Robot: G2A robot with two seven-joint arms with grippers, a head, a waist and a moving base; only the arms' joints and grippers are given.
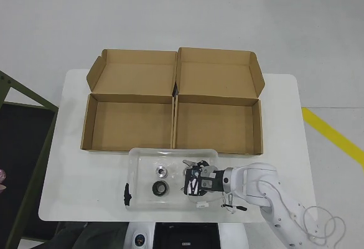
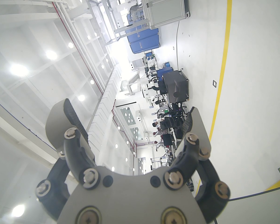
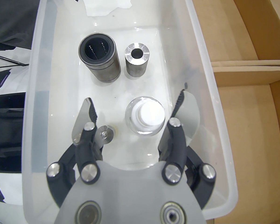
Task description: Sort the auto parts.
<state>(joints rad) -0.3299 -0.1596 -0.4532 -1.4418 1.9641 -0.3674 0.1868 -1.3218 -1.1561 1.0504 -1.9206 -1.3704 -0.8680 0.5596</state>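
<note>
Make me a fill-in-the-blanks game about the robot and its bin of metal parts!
1. The right gripper hovers in the clear bin with its fingers ____.
2. Just under it sits a clear part with a ____ cap.
3. Beside the bin lie ____ cardboard boxes, lids folded back.
4. The dark cylinder stands ____ than the silver cylinder next to it.

Missing words: open; white; two; taller.

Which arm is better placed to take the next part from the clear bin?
Right: the right gripper hangs open in the clear bin, over the white-capped part; the left gripper faces the room.
</note>
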